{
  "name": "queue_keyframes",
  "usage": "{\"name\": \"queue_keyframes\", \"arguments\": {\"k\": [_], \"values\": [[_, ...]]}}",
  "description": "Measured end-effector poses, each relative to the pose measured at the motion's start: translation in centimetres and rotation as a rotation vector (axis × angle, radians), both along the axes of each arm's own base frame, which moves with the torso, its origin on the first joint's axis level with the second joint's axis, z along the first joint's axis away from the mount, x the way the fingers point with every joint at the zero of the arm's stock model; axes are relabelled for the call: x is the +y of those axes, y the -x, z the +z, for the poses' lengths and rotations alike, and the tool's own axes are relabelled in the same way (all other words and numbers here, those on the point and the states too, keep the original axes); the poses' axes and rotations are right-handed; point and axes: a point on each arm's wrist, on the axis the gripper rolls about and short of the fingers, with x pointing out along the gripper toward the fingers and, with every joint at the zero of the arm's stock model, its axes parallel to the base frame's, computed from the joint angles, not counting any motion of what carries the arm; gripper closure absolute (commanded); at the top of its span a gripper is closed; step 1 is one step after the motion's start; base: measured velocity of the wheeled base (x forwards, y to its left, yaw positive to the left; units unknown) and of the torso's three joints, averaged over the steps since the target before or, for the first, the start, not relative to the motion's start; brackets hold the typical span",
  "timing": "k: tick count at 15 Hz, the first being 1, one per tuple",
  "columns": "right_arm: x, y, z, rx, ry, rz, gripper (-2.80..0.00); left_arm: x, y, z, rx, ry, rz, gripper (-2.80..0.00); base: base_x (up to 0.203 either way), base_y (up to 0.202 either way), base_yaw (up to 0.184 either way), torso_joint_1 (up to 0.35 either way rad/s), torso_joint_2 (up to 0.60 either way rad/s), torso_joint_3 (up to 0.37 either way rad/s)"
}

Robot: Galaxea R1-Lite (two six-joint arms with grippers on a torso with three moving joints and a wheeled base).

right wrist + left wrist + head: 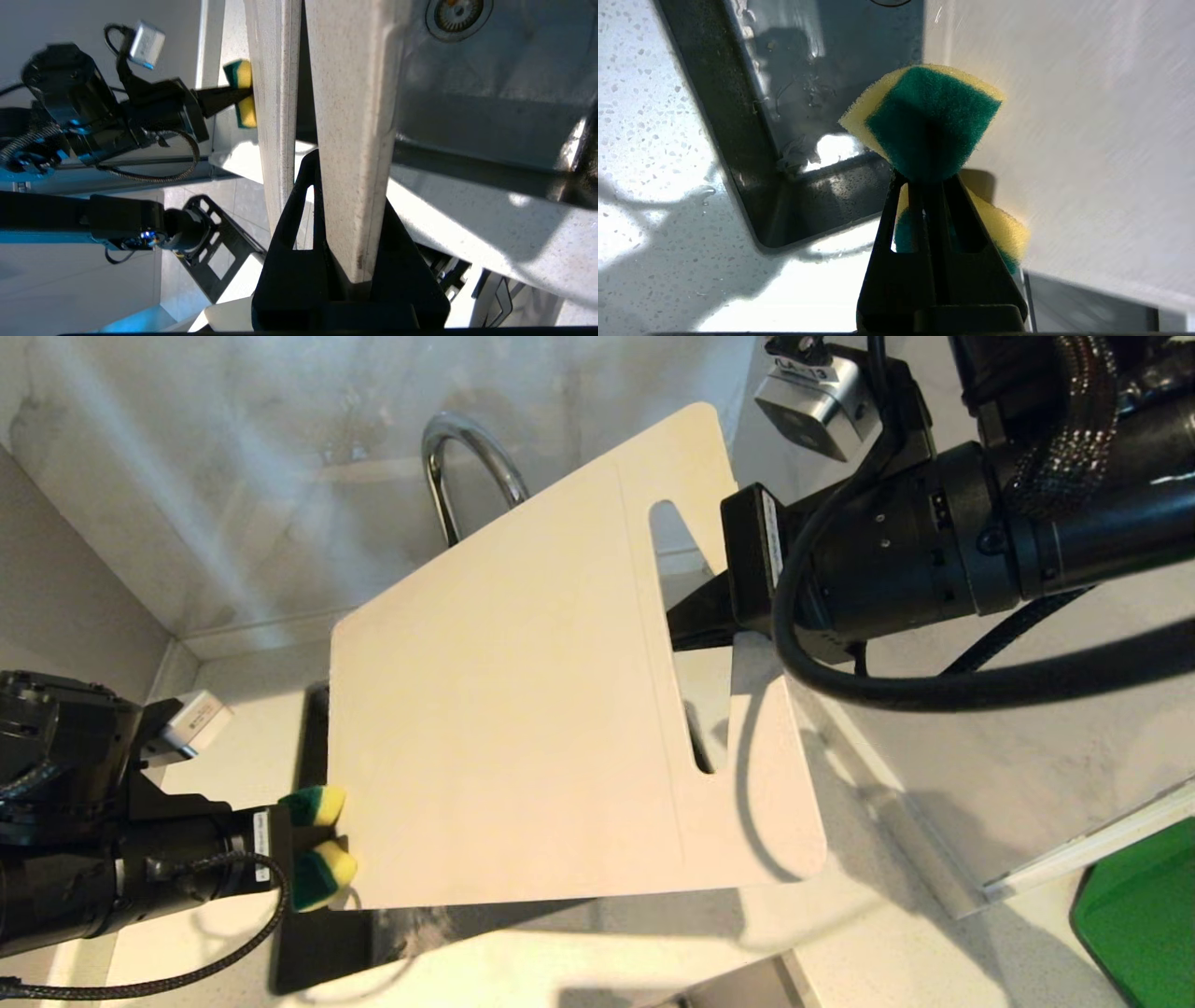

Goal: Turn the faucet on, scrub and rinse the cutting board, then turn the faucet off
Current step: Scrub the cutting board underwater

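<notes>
sponge at the board's corner, scrubbing step in hand

my right end effector [345, 261] is clenched on the handle end of the cutting board [523, 709], one finger on each face, holding it tilted over the sink [808, 196]. my fingers reach into the slot handle. from that grip the board runs away toward my left end effector [308, 845], which is clenched on a green-and-yellow sponge [924, 121], squeezed so both ends bulge out of the fingers. the sponge sits at the board's far lower corner, at its edge; i cannot tell if it truly presses the face or only lies beside it.

to scrub well, i judge i should hold the right grip steady and firm so the thin board does not swing or flex away, then carry the sponge from the corner across the face in overlapping strokes, with the green rough side against the plastic. pushing too hard at the unsupported corner could twist the board in my fingers.

the faucet [467, 467] stands behind the board's upper edge, beyond my right end effector; only its arched spout shows and no running stream can be made out. the sink below the sponge holds no dishes that i can see, only droplets and wet marks on its floor, and a drain [455, 14] beneath the board. the speckled surface [654, 140] beside the sink is spotted with water.
</notes>
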Motion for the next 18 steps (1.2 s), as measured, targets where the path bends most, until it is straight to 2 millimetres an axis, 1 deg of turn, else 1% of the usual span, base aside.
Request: {"name": "queue_keyframes", "arguments": {"k": [3,5,6,8,10,12,13,15,16,18], "values": [[-0.3,-0.1,0.3,-0.011,-0.006,-0.012,0.0,0.0,0.0,0.0,-0.012,0.007,0.0,0.0,0.0,0.0,0.0,0.0,0.0,0.0],[-0.3,-0.4,0.1,-0.006,-0.003,-0.017,0.0,-0.1,0.0,0.8,-0.045,0.026,-0.009,0.0,0.0,0.0,0.0,0.0,0.0,0.0],[-0.2,-0.5,-0.1,0.001,0.002,-0.016,0.0,-0.3,0.0,1.4,-0.068,0.039,-0.015,0.0,0.0,0.0,0.0,0.0,0.0,0.0],[0.1,-0.8,-0.8,0.021,0.017,-0.011,0.0,-0.8,0.1,3.6,-0.119,0.073,-0.038,0.0,0.0,0.0,0.0,0.0,0.0,0.0],[0.2,-1.1,-1.1,0.033,0.024,-0.011,0.0,-1.7,0.5,6.4,-0.155,0.102,-0.085,0.0,0.0,0.0,0.0,0.0,0.0,0.0],[0.3,-1.2,-1.3,0.038,0.028,-0.012,0.0,-3.3,1.0,8.6,-0.178,0.123,-0.143,0.0,0.0,0.0,0.0,0.0,0.0,0.0],[0.4,-1.3,-1.3,0.039,0.029,-0.012,0.0,-4.5,1.0,9.2,-0.181,0.124,-0.174,0.0,0.0,0.0,0.0,0.0,0.0,0.0],[0.4,-1.4,-1.4,0.041,0.031,-0.014,0.0,-7.0,1.2,9.4,-0.181,0.112,-0.226,0.0,0.0,0.0,0.0,0.0,0.0,0.0],[0.4,-1.4,-1.4,0.044,0.03,-0.016,0.0,-8.2,1.2,9.0,-0.168,0.099,-0.255,0.0,0.0,0.0,0.0,0.0,0.0,0.0],[0.3,-1.6,-1.5,0.048,0.034,-0.024,0.0,-9.5,1.2,7.7,-0.133,0.058,-0.291,0.0,0.0,0.0,0.0,0.0,0.0,0.0]]}}
